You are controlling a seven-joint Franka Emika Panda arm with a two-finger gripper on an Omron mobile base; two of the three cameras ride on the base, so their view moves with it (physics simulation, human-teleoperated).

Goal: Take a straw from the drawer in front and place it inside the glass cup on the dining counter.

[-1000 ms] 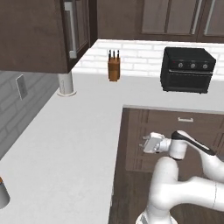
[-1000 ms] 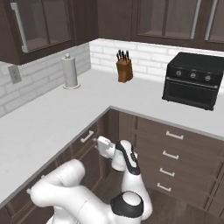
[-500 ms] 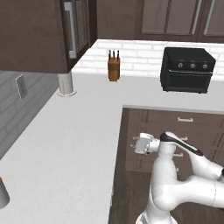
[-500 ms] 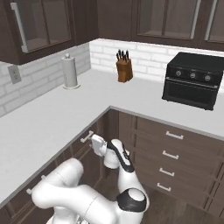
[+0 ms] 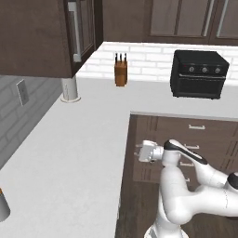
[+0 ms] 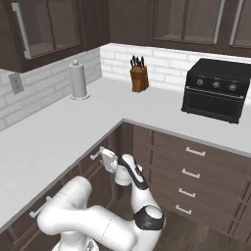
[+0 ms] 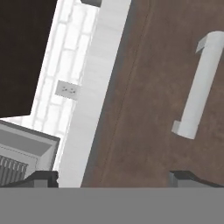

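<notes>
Claw: claw [image 7: 111,177] with jaws spread wide and nothing between them; its two dark fingertips [image 7: 41,178] sit at the bottom edge of the hand view, far apart, facing a brown wooden panel.
Claw in base views: white hand at centre of the left base view [image 5: 143,152], and left of centre, low, in the right base view [image 6: 107,159], just under the desk edge and close to the cabinet fronts.
Drawer: drawer [image 7: 153,87] is the dark brown flat front filling the middle and right of the hand view; it looks shut, flush under the white desk edge.
Handle: silver bar handle [image 7: 199,85] in the upper right of the hand view, running on a slant, off to the side of the right fingertip and not between the jaws.
Desk: white L-shaped desk [image 5: 69,153] takes the left and centre of the left base view; its edge appears as a pale strip [image 7: 94,87] left of the drawer in the hand view.
Other drawers: a stack of dark drawer fronts [image 6: 193,171] with small silver handles at the right of the right base view.
Knife block: brown knife block [image 5: 121,70] at upper centre, on the desk by the white brick wall.
Oven: black toaster oven [image 5: 199,74] at upper right, well apart from the knife block.
Paper roll: white upright paper roll [image 6: 78,81] at upper left of the right base view.
Outlet: grey wall outlet [image 7: 67,89] at the left of the hand view.
</notes>
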